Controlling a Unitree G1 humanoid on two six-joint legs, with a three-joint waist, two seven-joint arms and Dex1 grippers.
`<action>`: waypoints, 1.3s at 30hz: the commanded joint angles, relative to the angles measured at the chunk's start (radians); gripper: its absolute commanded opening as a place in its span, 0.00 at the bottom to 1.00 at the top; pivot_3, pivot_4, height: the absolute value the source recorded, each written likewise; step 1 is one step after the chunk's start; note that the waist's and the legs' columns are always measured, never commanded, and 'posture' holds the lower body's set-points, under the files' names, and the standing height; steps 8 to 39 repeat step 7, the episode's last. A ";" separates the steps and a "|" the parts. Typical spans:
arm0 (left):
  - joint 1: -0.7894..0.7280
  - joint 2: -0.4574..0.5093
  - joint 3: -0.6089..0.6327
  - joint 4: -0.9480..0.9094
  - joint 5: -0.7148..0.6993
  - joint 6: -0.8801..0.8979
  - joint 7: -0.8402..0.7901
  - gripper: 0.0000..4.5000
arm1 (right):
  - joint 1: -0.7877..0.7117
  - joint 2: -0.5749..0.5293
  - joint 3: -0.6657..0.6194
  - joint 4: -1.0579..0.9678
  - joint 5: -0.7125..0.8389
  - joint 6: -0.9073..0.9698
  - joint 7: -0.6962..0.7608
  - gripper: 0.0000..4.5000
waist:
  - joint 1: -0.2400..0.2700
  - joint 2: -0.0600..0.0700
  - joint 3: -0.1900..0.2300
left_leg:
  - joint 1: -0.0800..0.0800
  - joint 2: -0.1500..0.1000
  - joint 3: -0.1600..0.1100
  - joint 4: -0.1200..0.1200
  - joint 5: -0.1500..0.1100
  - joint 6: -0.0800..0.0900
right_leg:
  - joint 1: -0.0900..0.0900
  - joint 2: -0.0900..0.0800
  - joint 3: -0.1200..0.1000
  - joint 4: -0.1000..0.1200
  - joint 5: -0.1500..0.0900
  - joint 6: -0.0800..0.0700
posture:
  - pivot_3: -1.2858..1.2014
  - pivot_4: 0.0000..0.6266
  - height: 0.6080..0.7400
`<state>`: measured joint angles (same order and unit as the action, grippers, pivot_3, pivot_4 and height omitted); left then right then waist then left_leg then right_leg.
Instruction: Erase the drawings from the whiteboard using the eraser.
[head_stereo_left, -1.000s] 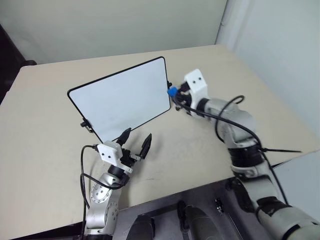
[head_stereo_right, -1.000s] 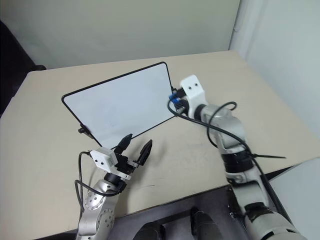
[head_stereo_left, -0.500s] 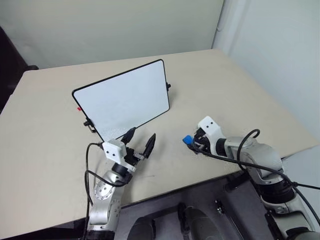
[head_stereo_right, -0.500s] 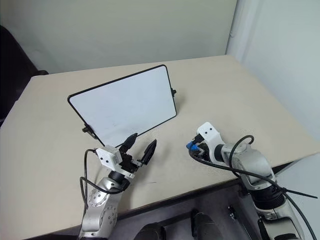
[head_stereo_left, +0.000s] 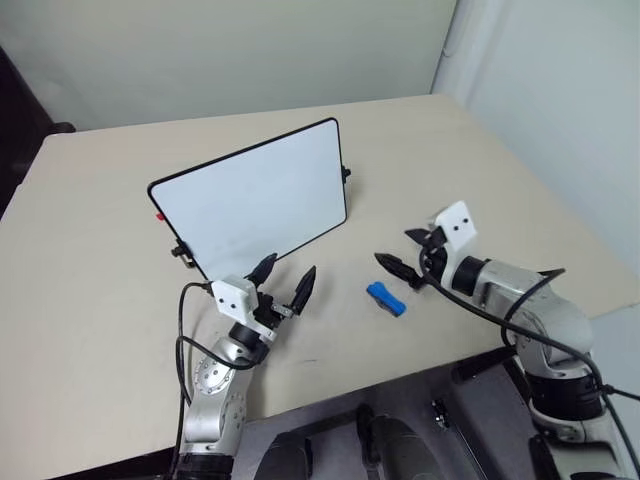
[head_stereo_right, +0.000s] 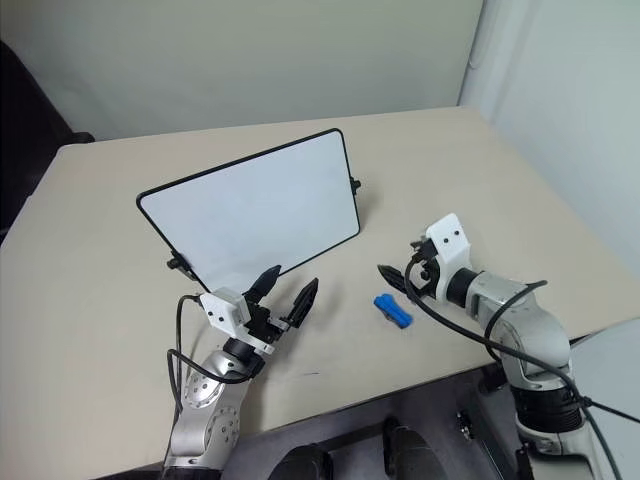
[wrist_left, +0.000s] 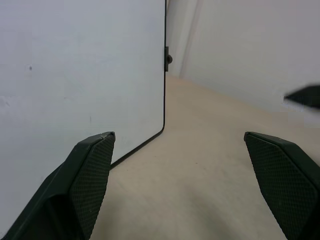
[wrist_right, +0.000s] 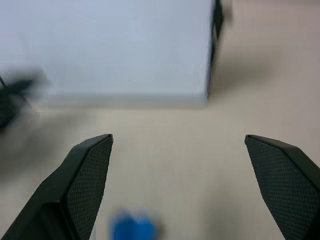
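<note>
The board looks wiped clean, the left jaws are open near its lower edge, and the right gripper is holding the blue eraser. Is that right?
Not quite. The right gripper is open and holds nothing; the eraser lies on the table just by it, as the left eye view shows. The board looks clean and the left gripper is open near its lower edge.

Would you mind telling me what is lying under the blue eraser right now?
The eraser lies flat on the bare beige table, between the two open pincers and in front of the whiteboard. Only tabletop shows around it; the patch directly beneath it is covered.
</note>
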<state>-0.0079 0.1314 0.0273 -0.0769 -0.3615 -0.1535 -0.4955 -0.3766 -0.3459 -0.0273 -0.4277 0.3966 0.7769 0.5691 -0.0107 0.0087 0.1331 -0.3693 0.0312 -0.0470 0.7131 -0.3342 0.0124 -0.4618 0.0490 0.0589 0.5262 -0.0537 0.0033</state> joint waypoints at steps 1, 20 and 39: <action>-0.006 -0.003 -0.001 -0.016 0.002 -0.018 -0.005 1.00 | 0.015 0.049 -0.025 -0.050 0.059 -0.119 0.020 0.99 | 0.002 0.000 0.000 | 0.000 0.000 0.000 0.000 -0.001 0.000 | -0.001 0.000 0.000 0.000 0.000 -0.002 | 0.52 0.24 1.00; 0.002 0.011 0.012 -0.028 -0.011 -0.004 -0.009 1.00 | 0.024 0.090 -0.034 -0.035 0.122 -0.162 0.007 0.99 | 0.005 0.000 0.000 | 0.000 -0.001 0.002 0.001 -0.004 -0.002 | 0.000 -0.002 0.001 0.001 -0.002 -0.004 | 0.52 0.24 1.00; 0.002 0.011 0.012 -0.028 -0.011 -0.004 -0.009 1.00 | 0.024 0.090 -0.034 -0.035 0.122 -0.162 0.007 0.99 | 0.005 0.000 0.000 | 0.000 -0.001 0.002 0.001 -0.004 -0.002 | 0.000 -0.002 0.001 0.001 -0.002 -0.004 | 0.52 0.24 1.00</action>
